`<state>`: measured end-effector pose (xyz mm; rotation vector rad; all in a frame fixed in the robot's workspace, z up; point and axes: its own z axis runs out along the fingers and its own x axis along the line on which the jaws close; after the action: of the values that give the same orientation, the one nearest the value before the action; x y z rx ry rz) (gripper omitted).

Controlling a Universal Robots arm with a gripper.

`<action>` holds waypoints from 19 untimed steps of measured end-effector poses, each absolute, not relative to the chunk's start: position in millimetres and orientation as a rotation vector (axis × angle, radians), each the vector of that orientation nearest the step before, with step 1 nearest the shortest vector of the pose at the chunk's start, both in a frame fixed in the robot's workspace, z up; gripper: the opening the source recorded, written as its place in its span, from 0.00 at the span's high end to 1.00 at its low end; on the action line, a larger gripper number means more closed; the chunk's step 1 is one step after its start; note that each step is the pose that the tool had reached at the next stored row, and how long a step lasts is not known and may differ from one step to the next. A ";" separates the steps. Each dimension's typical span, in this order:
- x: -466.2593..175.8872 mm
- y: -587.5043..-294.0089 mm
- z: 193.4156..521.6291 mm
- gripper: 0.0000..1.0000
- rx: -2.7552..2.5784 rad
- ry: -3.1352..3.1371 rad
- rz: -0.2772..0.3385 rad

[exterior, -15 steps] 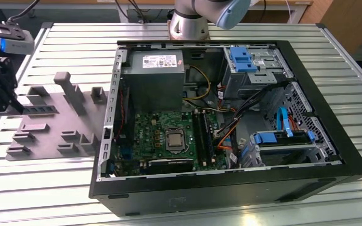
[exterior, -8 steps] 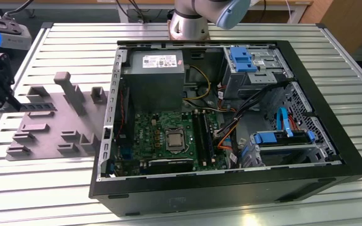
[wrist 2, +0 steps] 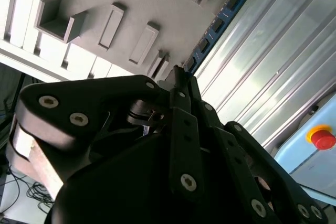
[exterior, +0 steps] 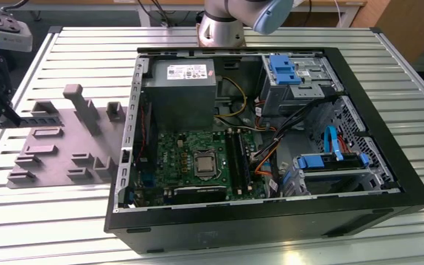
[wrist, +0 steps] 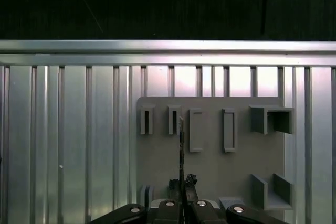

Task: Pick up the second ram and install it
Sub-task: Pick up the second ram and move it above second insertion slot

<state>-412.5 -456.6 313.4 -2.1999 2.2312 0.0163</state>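
The second ram (wrist 2: 218,24) is a long blue-green stick with dark chips, and my gripper (wrist 2: 181,74) is shut on one end of it. In the first wrist view the second ram (wrist: 181,140) appears edge-on as a thin line running out from the gripper (wrist: 182,183), above the grey holder tray (wrist: 210,171). In the exterior view the gripper (exterior: 11,120) is at the far left, with the second ram (exterior: 41,119) held level over the tray's (exterior: 57,149) far side. The black memory slots (exterior: 238,157) lie on the motherboard inside the open computer case (exterior: 388,182).
The tray carries several raised grey blocks, one of them a tall post (exterior: 79,105). The case stands on a ribbed metal table (exterior: 72,215) and holds a power supply (exterior: 179,91), blue drive brackets (exterior: 282,69) and loose cables (exterior: 286,132). The arm's base (exterior: 223,25) is behind the case.
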 end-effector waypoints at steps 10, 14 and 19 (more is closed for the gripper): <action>-412.5 -456.6 327.5 0.86 -2.200 2.231 0.016; -412.5 -456.6 330.8 0.86 -2.200 2.231 0.016; -412.5 -456.6 331.0 0.86 -2.200 2.231 0.016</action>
<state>-412.5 -456.6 331.0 -2.1999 2.2312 0.0164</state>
